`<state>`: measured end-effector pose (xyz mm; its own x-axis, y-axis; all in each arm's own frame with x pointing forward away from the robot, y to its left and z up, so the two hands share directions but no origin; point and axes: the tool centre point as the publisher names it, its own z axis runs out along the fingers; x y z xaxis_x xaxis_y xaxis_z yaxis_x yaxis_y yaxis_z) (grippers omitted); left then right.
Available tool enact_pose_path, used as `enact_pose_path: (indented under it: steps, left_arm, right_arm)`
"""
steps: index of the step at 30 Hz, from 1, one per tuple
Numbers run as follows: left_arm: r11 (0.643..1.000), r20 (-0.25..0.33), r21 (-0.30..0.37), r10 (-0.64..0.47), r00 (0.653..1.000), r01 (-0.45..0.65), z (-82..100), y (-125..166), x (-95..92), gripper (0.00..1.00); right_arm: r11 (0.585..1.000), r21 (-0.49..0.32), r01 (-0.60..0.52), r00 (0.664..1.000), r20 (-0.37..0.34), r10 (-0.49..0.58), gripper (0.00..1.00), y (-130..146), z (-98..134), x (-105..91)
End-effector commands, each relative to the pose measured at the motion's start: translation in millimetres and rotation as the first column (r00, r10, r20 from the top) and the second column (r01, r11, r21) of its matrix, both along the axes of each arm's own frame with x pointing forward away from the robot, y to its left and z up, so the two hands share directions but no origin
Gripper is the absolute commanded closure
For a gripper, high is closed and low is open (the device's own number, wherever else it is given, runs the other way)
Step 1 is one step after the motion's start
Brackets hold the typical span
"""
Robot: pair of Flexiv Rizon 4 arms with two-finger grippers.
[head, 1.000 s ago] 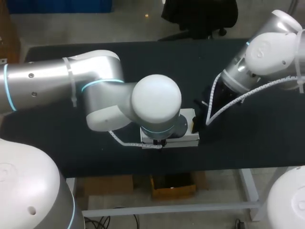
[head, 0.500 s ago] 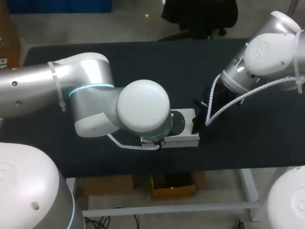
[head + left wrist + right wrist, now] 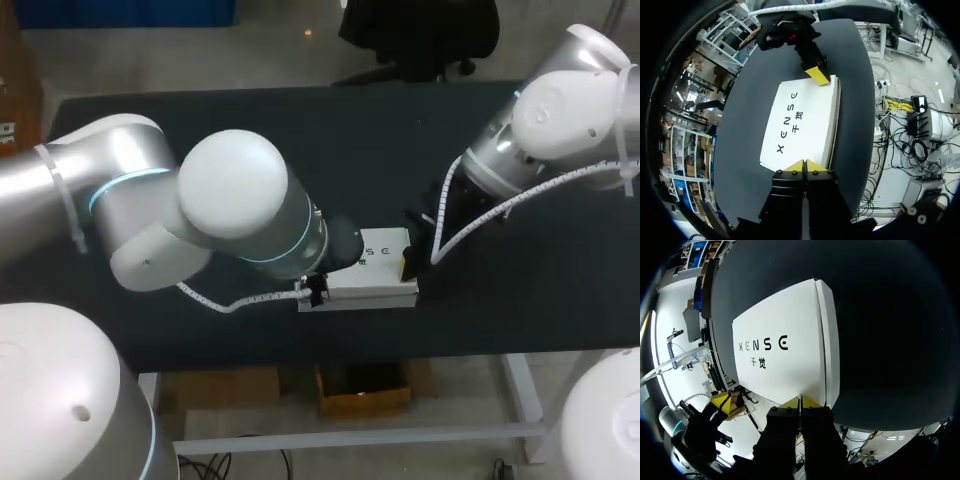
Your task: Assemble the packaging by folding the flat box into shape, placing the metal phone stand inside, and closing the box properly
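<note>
White box (image 3: 385, 262) flat, lid down, near the 6 o'clock edge of the black table (image 3: 300, 130), pinned by right pincer at its 3 o'clock, left pincer (image 3: 803, 164) moving above its 9 o'clock end, both clenched on nothing, likely to press the flaps home.

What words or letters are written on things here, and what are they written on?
"XENSE": black capital letters on the top of the white box, clear in both wrist views.
Two smaller characters sit just under that word. They read 千觉.
In the head view the same print shows only as blurred marks on the box.
</note>
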<state>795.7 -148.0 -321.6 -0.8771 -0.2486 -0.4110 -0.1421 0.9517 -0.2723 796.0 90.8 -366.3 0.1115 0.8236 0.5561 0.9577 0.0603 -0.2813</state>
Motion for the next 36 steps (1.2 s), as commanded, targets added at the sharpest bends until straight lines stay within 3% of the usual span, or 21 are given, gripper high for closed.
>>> enact_pose_path:
  steps: [1,8,36]
  left_arm:
    - [1.000,-0.025,-0.012,-0.004,1.000,0.004,-15.5,-3,13.0,1.00]
    - [1.000,-0.075,-0.021,0.007,0.997,-0.009,-27.1,1,18.3,1.00]
    - [0.999,-0.148,-0.034,0.034,0.988,-0.040,-62.0,11,16.5,1.00]
  right_arm:
    - [1.000,-0.002,-0.001,1.000,0.001,0.001,1.00,1,0,-1.2]
    - [1.000,-0.004,0.001,1.000,-0.002,-0.001,1.00,1,0,-1.3]
    - [1.000,-0.018,0.012,0.999,-0.046,-0.013,1.00,-1,-19,3.4]
